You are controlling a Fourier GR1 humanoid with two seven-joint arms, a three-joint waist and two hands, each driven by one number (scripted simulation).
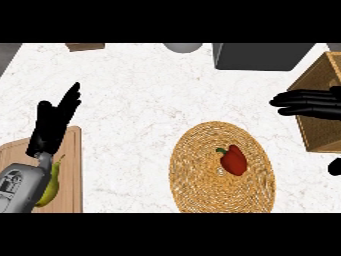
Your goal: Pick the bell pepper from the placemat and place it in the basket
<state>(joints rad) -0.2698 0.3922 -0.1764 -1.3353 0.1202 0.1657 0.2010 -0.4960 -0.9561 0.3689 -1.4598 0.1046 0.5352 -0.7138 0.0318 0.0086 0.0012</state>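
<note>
White speckled table (143,100). Round woven placemat (199,192) lies near the front centre. Wooden cutting board (73,165) sits front left, wicker basket (317,75) at the right edge. Along the far edge: dark grey box (258,56), pale round object (182,47), small brown block (84,46).

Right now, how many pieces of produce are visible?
2: red bell pepper on the round woven placemat; yellow-green fruit on the wooden board, partly under the left forearm.

One red bell pepper (233,160). One round woven straw placemat (195,172). One square woven wicker basket (322,136), at the worktop's right edge. One wooden cutting board (71,150), at its lower left corner. One yellow-green fruit (51,190). One dark grey box (258,56), at the far edge. Two black hands: left hand (53,125), right hand (328,107).
</note>
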